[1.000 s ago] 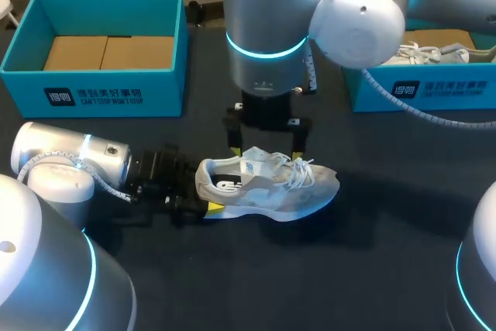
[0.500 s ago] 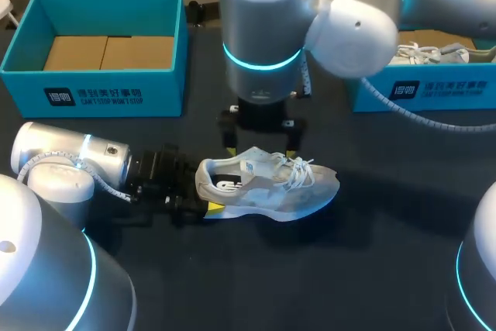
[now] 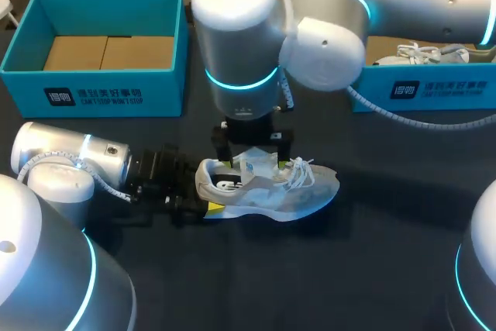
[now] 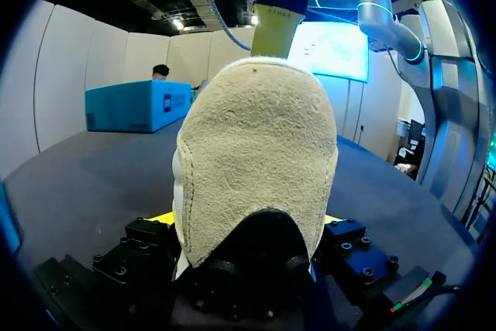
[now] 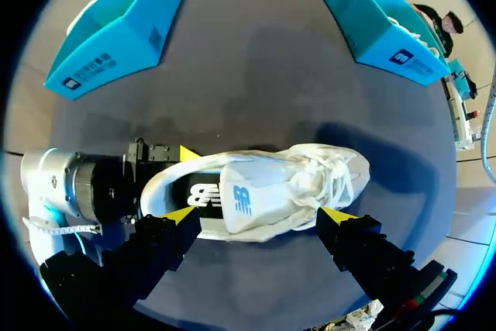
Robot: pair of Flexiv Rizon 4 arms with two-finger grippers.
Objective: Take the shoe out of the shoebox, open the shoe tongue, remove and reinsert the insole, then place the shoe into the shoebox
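Left gripper (image 4: 245, 220) is pinching the heel of the white laced mesh sneaker (image 3: 271, 188). Right gripper (image 5: 258, 215), jaws spread, is hovering astride its blue-logoed tongue (image 5: 242, 201).

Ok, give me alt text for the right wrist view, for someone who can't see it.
A white shoe lies on a dark table, directly under the right gripper, whose jaws stand open on either side of it. The left gripper clamps the shoe's heel, and two teal shoeboxes stand farther off.
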